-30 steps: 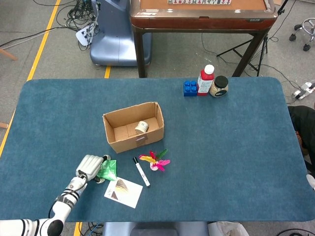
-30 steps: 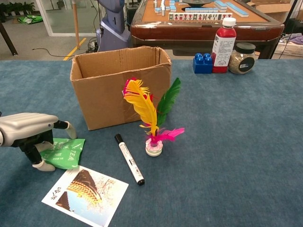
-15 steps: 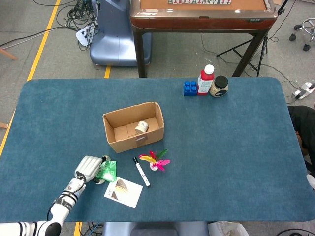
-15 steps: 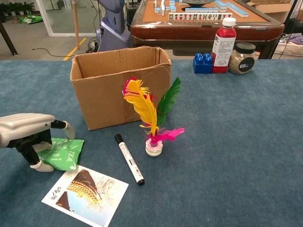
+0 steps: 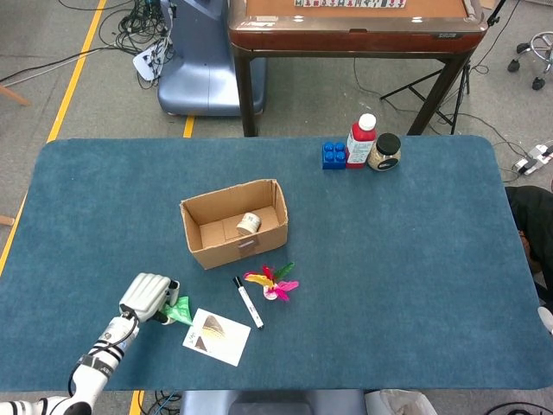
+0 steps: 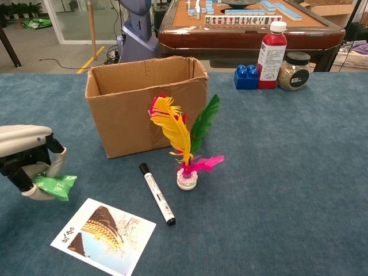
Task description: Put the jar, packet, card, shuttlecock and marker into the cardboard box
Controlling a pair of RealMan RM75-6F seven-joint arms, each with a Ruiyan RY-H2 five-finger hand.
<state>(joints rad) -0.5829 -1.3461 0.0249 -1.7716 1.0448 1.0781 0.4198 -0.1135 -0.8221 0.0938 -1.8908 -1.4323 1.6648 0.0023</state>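
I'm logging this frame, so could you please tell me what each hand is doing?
Left hand: holding the green packet.
Right hand: not in view.

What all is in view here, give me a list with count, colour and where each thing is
box: one, brown cardboard, open-topped, centre-left of table
jar: one, pale, inside box
packet: one, green, held by left hand
card: one, white with picture, front of table
marker: one, white with black cap, between card and shuttlecock
shuttlecock: one, yellow, green and pink feathers, upright in front of box
brick: one, blue, far edge
bottle: one, red with white cap, beside brick
dark-lidded jar: one, beside bottle
table: one, blue-covered
left hand: one, grey, front left, grips packet
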